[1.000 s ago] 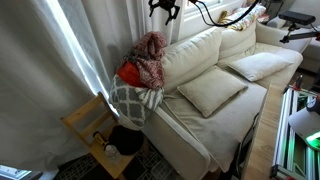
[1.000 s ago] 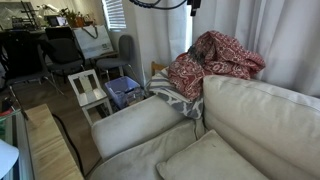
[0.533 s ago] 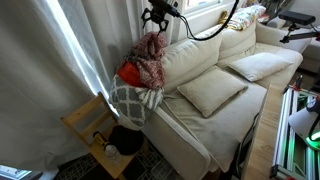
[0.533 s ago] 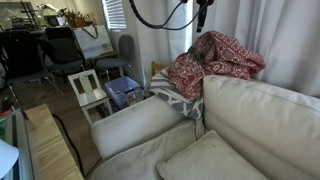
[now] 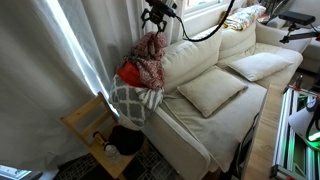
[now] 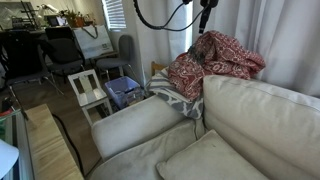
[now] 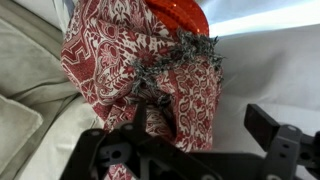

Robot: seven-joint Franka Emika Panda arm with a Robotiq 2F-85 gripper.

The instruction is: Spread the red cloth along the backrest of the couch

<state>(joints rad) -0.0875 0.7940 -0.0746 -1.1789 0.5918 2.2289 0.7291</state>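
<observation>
two fingers (image 7: 282, 140) show dark along the bottom of my wrist view, spread wide with nothing pinched between them. the red cloth (image 7: 135, 65) fills the space straight ahead of them. it is bunched in a heap, its printed pattern folded over itself, with a dark tasselled fringe (image 7: 180, 52) running across it just beyond the fingers. past the far edge of the heap a plain orange-red thing (image 7: 176, 12) pokes out; i cannot tell what it is. in an exterior view the fingers (image 5: 154, 18) hang directly above the red cloth (image 5: 150, 60), close over its top, and i cannot tell whether they touch it. the heap sits on the end of the backrest (image 5: 195, 55) of the cream couch (image 5: 190, 125), so the bare length of the backrest runs off to one side of the fingers. below the fingers and under the cloth, a grey-and-white patterned blanket (image 5: 130, 100) drapes over the armrest, and lower again stands a small slatted chair (image 5: 90, 125). a loose cushion (image 5: 212, 92) lies on the seat, well apart from the fingers. in an exterior view the fingers (image 6: 206, 14) hover just above the highest fold of the red cloth (image 6: 215, 60), with the backrest (image 6: 265, 110) below and to the side. the small slatted chair (image 6: 90, 90) and a blue basket (image 6: 125, 92) sit on the floor, well away from the fingers.
</observation>
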